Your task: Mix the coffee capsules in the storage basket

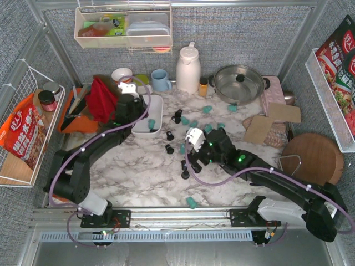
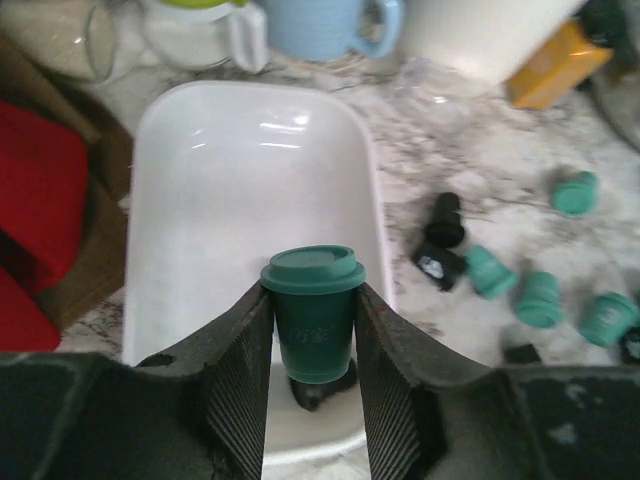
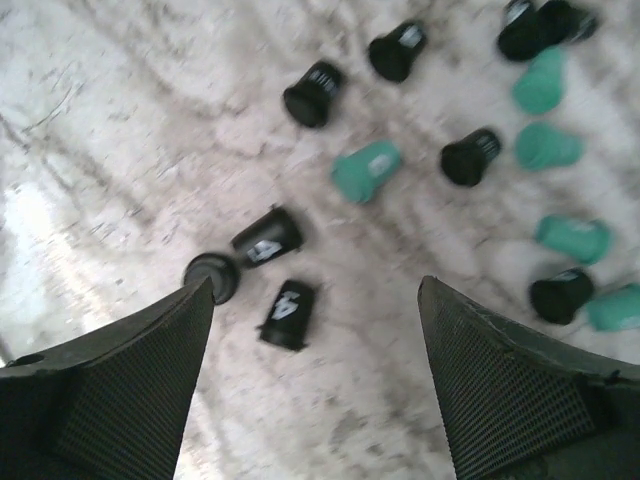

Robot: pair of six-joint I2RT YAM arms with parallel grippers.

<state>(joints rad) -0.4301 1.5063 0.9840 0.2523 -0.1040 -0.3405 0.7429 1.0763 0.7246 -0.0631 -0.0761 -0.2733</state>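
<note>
My left gripper point(image 2: 312, 330) is shut on a teal-green capsule point(image 2: 314, 310), held upright over the near end of the white storage basket point(image 2: 180, 200). A black capsule point(image 2: 312, 392) lies in the basket under it. The basket also shows in the top view point(image 1: 157, 106), with my left gripper point(image 1: 132, 111) over it. My right gripper point(image 3: 315, 300) is open and empty above the marble, with black capsules point(image 3: 288, 313) just below its left finger. Teal and black capsules point(image 1: 188, 123) lie scattered across the table middle. One teal capsule point(image 1: 192, 203) lies near the front edge.
A blue mug point(image 1: 161, 80), white thermos point(image 1: 188, 68), black-lidded orange jar point(image 1: 203, 86) and lidded steel pan point(image 1: 239, 83) stand at the back. A red cloth point(image 1: 101, 98) lies left of the basket. Cardboard pieces point(image 1: 265, 126) and a round wooden board point(image 1: 312, 158) are at the right.
</note>
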